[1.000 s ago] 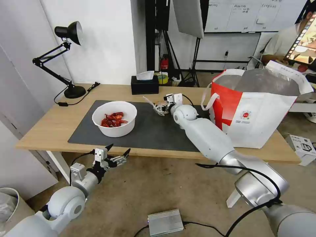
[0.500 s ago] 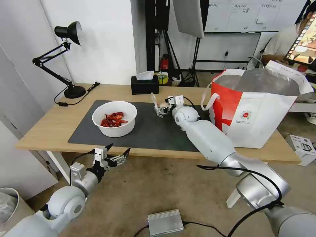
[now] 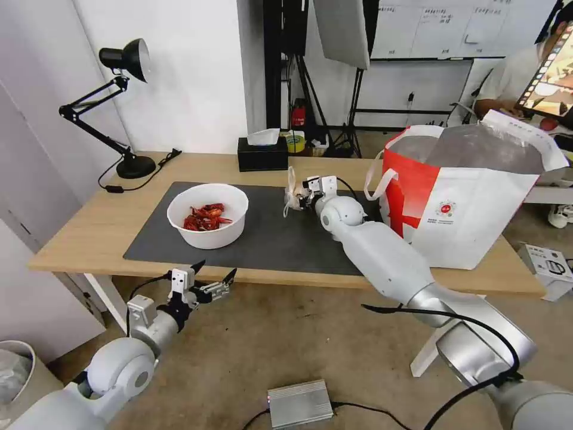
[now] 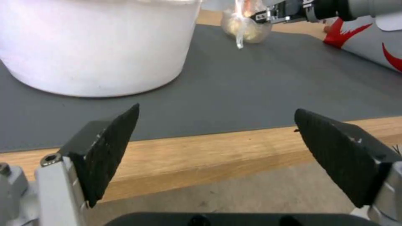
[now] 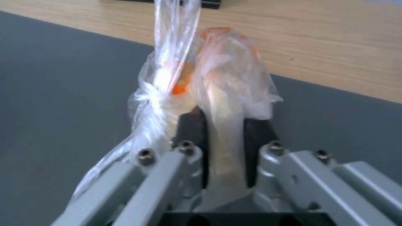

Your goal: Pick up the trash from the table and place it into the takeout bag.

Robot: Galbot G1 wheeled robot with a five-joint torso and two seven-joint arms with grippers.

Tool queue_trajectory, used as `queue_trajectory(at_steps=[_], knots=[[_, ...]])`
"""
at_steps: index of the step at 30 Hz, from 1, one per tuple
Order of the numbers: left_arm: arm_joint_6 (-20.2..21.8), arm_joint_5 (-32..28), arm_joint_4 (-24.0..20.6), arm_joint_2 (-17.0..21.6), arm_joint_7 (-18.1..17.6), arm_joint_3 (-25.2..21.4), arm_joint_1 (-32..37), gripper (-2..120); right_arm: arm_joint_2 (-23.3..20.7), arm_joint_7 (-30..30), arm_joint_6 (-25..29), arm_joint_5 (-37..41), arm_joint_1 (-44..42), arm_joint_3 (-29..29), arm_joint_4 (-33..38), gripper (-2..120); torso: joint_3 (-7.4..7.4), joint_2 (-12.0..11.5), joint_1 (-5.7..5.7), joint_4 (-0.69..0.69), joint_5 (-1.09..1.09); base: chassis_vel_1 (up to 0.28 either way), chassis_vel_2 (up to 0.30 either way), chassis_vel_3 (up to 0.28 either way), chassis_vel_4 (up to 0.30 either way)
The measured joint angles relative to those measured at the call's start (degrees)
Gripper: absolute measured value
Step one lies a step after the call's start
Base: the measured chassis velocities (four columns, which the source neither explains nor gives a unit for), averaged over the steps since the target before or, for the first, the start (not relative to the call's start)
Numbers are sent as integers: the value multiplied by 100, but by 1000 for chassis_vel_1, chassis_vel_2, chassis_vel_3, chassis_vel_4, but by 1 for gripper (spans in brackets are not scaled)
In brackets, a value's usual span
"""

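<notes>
My right gripper [image 3: 301, 197] is shut on a small knotted clear plastic bag of trash [image 3: 290, 192] with orange bits inside, still on the dark grey mat [image 3: 280, 239]. The right wrist view shows the film [image 5: 209, 84] pinched between the fingers of that gripper [image 5: 224, 125]. A white bowl of red crayfish shells [image 3: 208, 215] sits on the mat's left part. The white and red takeout bag [image 3: 471, 203] stands open at the right end of the table [image 3: 89, 221]. My left gripper [image 3: 215, 270] is open in front of the table's front edge, nothing in it.
A black desk lamp [image 3: 122, 107] stands at the table's back left and a black tissue box [image 3: 262, 154] at the back middle. On the floor lie a silver box [image 3: 299, 403] and a white device [image 3: 548, 269].
My right gripper has drawn back a little toward the takeout bag with the plastic bag in it; the bag's knotted tail now points up. The left arm has stayed still.
</notes>
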Motion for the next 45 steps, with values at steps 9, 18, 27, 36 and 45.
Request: queue_trajectory(at_steps=[9,18,27,36,45], knots=[[0,-5,-32,2,-3,-24,41,100,-322,263,-28,6,-266,80,665,0,0,0,0,0,0,0,0,0,0],[0,1,-55,-25,-7,-9,56,100,-619,503,-99,66,-627,111,1376,0,0,0,0,0,0,0,0,0,0],[0,6,-117,-27,-23,-43,99,100,-1169,944,-193,88,-1148,265,2699,0,0,0,0,0,0,0,0,0,0],[16,17,-168,-57,-59,-44,125,100,-1441,1420,-159,-29,-1907,490,3782,0,0,0,0,1,0,0,0,0,0],[38,3,-203,2,-194,-68,109,100,-1720,1523,27,-387,-2755,816,4531,0,0,1,0,0,1,0,0,0,0]])
